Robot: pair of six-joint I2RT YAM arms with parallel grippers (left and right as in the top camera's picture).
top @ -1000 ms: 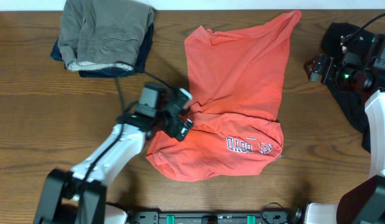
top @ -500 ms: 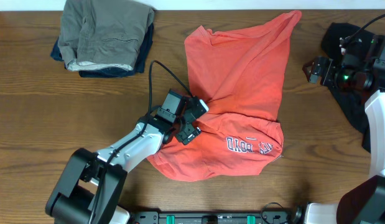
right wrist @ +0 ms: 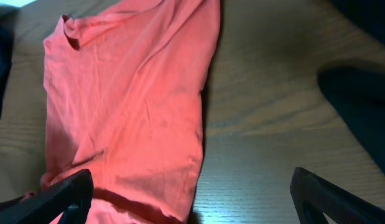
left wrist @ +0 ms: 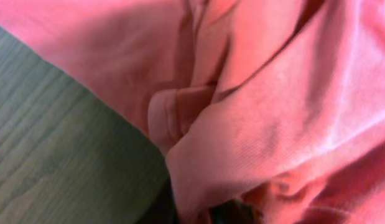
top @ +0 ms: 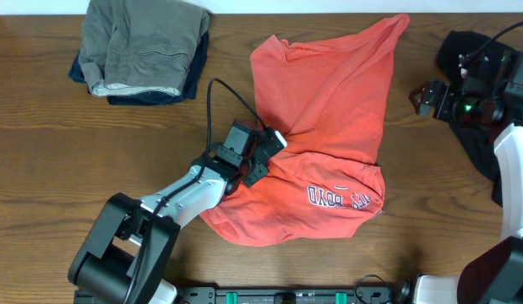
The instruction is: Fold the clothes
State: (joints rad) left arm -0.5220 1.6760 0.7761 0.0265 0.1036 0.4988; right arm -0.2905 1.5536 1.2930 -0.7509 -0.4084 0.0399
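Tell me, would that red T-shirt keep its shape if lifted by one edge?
Probably floppy: the coral-red T-shirt already lies in soft creases and bunched folds, so it should droop from any grip. It looks thin and light, likely bunching when pushed across the wooden table.

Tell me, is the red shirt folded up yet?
Only partly. The coral-red T-shirt lies rumpled, its lettered end doubled over and the rest spread out.

Looks like a robotics lab bench, not anyone's home. Bare wood-grain worktop, white left arm and right arm trailing black cable, black rail along the bottom edge. The only homey stuff is a red T-shirt, a folded pile upper left and black cloth at the right.
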